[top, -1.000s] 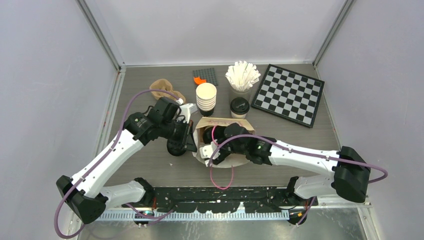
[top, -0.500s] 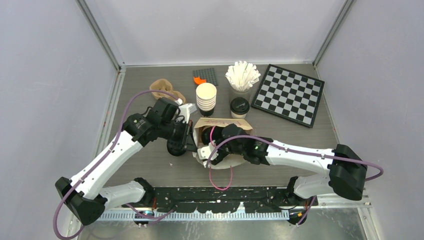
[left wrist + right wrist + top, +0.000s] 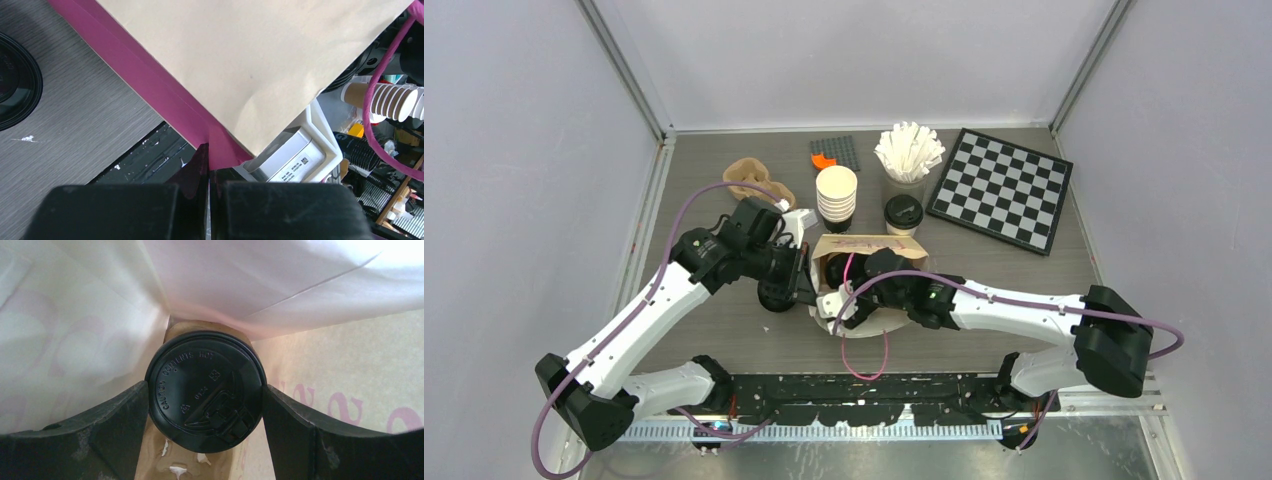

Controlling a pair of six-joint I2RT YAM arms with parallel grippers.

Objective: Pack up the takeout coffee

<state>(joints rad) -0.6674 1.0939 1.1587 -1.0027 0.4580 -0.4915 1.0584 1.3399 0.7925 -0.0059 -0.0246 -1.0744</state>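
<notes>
Paper bag rim is pinched by closed left gripper so mouth is held open for cup clamped in right gripper.

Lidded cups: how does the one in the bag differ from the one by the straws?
The bagged cup is inside the bag; the table cup stands in the open beside the straws. The right fingers grip the bagged cup at its lid; nothing touches the table cup. Only the bagged cup's lid shows, while the table cup shows a cream wall too. Both wear the same round black lid.
</notes>
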